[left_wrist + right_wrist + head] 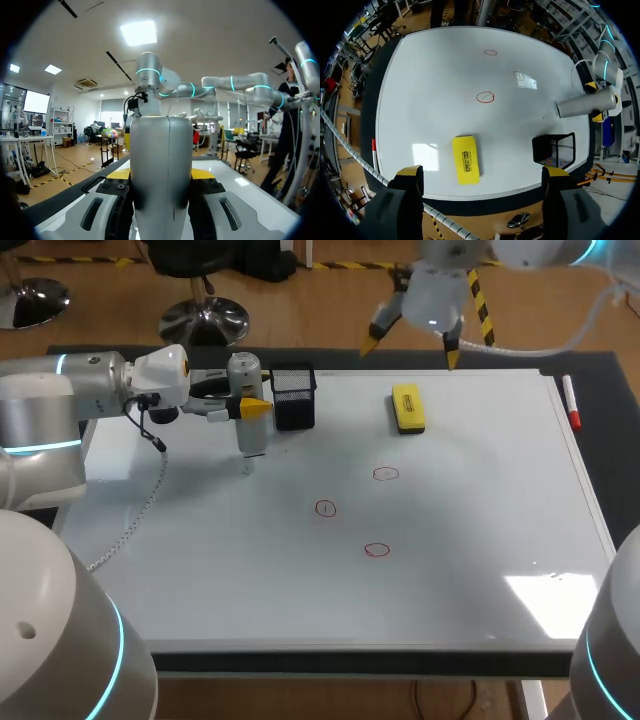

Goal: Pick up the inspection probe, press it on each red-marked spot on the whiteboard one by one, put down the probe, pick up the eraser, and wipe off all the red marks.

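Note:
A silver inspection probe [246, 410] hangs upright over the whiteboard's [450, 580] back left, its tip a little above the surface. My left gripper [252, 408] is shut on the probe, which fills the gap between the fingers in the left wrist view [161, 165]. Three red circles [385, 474] [325, 508] [376, 550] are drawn mid-board, to the right of the probe. The yellow eraser [408, 407] lies flat at the back of the board. High above the back edge, my right gripper [411, 345] stands open and empty, looking down on the eraser [465, 159] and the circles [485, 97].
A black mesh holder [293, 395] stands just right of the probe, close to the left gripper. A red marker [571, 402] lies along the board's right rim. A grey cable [140, 510] trails from the left arm over the board's left side.

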Robot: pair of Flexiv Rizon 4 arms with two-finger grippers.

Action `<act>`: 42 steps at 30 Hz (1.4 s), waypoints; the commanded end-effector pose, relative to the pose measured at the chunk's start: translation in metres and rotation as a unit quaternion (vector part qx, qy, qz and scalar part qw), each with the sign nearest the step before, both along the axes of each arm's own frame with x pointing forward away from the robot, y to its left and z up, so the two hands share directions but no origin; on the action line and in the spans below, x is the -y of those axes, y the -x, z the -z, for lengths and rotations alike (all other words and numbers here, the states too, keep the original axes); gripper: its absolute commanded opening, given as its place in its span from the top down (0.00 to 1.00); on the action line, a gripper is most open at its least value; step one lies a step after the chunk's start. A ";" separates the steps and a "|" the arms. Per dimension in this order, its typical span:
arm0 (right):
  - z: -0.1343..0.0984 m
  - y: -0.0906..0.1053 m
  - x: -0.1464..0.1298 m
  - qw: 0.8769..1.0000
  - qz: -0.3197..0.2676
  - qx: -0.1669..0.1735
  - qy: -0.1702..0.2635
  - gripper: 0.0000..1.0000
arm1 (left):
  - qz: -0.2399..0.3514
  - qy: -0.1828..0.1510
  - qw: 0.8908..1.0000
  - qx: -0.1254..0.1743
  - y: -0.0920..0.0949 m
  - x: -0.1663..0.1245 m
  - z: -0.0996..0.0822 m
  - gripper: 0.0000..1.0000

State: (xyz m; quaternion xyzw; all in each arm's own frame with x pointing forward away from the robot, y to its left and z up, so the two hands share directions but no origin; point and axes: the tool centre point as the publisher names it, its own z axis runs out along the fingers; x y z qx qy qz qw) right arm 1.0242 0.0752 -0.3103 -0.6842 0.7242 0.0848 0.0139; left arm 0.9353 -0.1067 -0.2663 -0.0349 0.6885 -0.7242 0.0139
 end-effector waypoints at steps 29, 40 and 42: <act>0.044 0.031 -0.011 0.997 -0.018 0.043 0.056 0.00 | 0.000 0.001 1.000 0.000 0.000 0.000 0.000 1.00; 0.056 0.021 0.005 0.998 -0.022 0.047 0.043 0.00 | 0.000 0.001 1.000 0.000 0.000 0.000 0.000 1.00; 0.059 0.018 0.006 0.998 -0.026 0.046 0.039 0.00 | 0.000 0.001 1.000 0.000 0.000 0.000 0.000 1.00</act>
